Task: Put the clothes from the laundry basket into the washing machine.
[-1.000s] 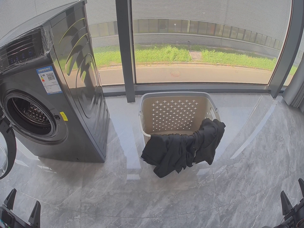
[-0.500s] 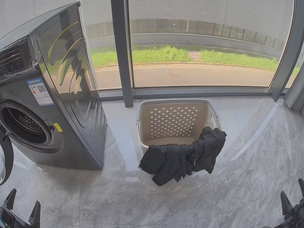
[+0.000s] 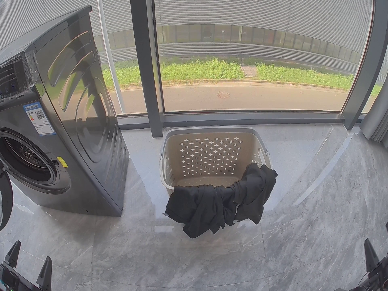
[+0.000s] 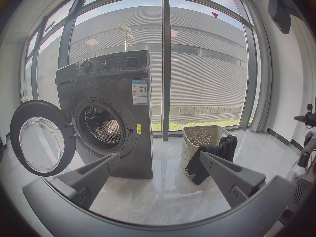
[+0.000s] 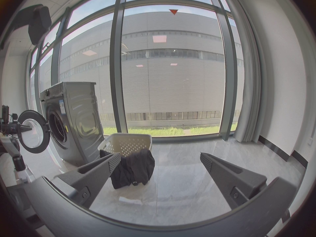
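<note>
We see the black clothes [image 3: 214, 207] draped over the near rim of the beige laundry basket [image 3: 210, 131]. Part hangs down the outside of the basket's front wall and part reaches inside. The basket stands on the grey marble floor [image 3: 194, 259], just in front of the window [image 3: 250, 41]. The washing machine [image 3: 81, 114] stands to the basket's left, near it but apart, with its round door [image 4: 42, 139] swung open.

Our left pincer [image 4: 158, 155] hangs low on the basket's near left side, well short of it, its fingers spread apart and holding nothing. Our right pincer [image 5: 158, 156] sits low on the basket's near right side, likewise spread and empty. The clothes lie well apart from both pincers, out ahead and between them, touching neither.
</note>
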Controlling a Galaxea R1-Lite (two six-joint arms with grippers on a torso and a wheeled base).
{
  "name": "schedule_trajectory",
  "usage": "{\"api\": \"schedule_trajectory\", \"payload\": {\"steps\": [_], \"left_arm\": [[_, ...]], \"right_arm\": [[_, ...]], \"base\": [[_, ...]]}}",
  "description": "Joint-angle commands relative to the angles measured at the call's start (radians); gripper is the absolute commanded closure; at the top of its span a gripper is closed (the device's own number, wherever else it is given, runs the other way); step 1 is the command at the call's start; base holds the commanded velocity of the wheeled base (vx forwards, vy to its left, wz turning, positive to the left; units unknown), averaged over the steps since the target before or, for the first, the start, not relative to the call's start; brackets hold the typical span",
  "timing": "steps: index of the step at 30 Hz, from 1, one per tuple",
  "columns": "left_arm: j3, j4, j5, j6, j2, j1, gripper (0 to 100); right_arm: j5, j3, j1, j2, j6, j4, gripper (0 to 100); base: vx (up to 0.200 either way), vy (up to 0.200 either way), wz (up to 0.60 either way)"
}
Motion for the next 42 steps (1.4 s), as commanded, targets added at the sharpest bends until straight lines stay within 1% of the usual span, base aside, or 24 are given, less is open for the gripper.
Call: {"api": "schedule_trajectory", "payload": {"steps": [1,2,4,5,6,8,11,13,15,20,22,25,26,28,30,31,32,36,41,42], "left_arm": [[0.016,0.001,-0.001,0.006,-0.018,0.0,0],[0.015,-0.001,-0.001,0.006,-0.018,0.0,0],[0.016,0.001,0.0,0.007,-0.018,0.0,0],[0.016,0.001,0.0,0.006,-0.018,0.0,0],[0.016,0.001,0.0,0.006,-0.018,0.0,0],[0.016,-0.001,0.0,0.004,-0.018,0.0,0],[0.016,-0.001,0.0,0.004,-0.018,0.0,0],[0.016,-0.001,0.0,0.004,-0.018,0.0,0],[0.016,-0.001,0.0,0.006,-0.018,0.0,0],[0.016,-0.001,0.0,0.004,-0.018,0.0,0],[0.016,-0.001,-0.001,0.003,-0.018,0.0,0],[0.016,-0.001,0.0,0.003,-0.018,0.0,0],[0.016,-0.001,0.0,0.003,-0.018,0.0,0],[0.016,-0.001,-0.001,0.001,-0.018,0.0,0],[0.016,-0.001,-0.001,0.0,-0.018,0.0,0],[0.016,-0.001,-0.001,0.0,-0.018,0.0,0],[0.016,-0.001,-0.001,-0.003,-0.018,0.0,0],[0.016,-0.001,0.0,-0.003,-0.018,0.0,0],[0.016,0.001,-0.001,-0.002,-0.018,0.0,0],[0.016,0.001,-0.001,0.0,-0.018,0.0,0]], "right_arm": [[0.032,-0.16,0.024,0.044,0.0,0.074,0],[0.043,-0.167,0.038,0.074,0.008,0.109,0],[0.064,-0.159,0.058,0.103,0.022,0.135,0],[0.103,-0.131,0.09,0.16,0.048,0.151,0],[0.117,-0.113,0.109,0.203,0.06,0.143,0],[0.12,-0.099,0.129,0.288,0.074,0.129,0],[0.124,-0.096,0.133,0.439,0.089,0.073,0],[0.126,-0.096,0.133,0.531,0.111,0.017,0],[0.126,-0.094,0.133,0.62,0.126,-0.053,0],[0.124,-0.096,0.133,0.815,0.132,-0.193,0],[0.124,-0.098,0.135,0.849,0.135,-0.211,0],[0.124,-0.098,0.135,0.996,0.137,-0.302,0],[0.124,-0.098,0.135,0.996,0.137,-0.302,0],[0.124,-0.096,0.135,1.113,0.138,-0.372,0],[0.124,-0.094,0.136,1.177,0.138,-0.421,0],[0.124,-0.093,0.136,1.182,0.138,-0.426,0],[0.124,-0.087,0.138,1.24,0.137,-0.469,0],[0.123,-0.076,0.159,1.344,0.137,-0.529,0],[0.124,-0.076,0.175,1.423,0.138,-0.564,0],[0.123,-0.079,0.178,1.455,0.138,-0.593,0]], "base": [[0.0,0.0,0.0],[0.0,0.0,0.0],[0.0,0.0,0.0],[0.2,0.0,0.0],[0.2,0.0,0.0],[0.2,0.0,0.0],[0.2,0.0,0.0],[0.2,0.0,0.0],[0.0,0.0,0.0],[0.0,0.0,0.0],[0.0,0.0,0.0],[0.0,0.0,0.0],[0.2,0.0,0.0],[0.2,0.0,0.0],[0.2,0.0,0.0],[0.2,0.0,0.0],[0.0,0.0,0.0],[0.0,0.0,0.0],[0.0,0.0,0.0],[0.0,0.0,0.0]]}}
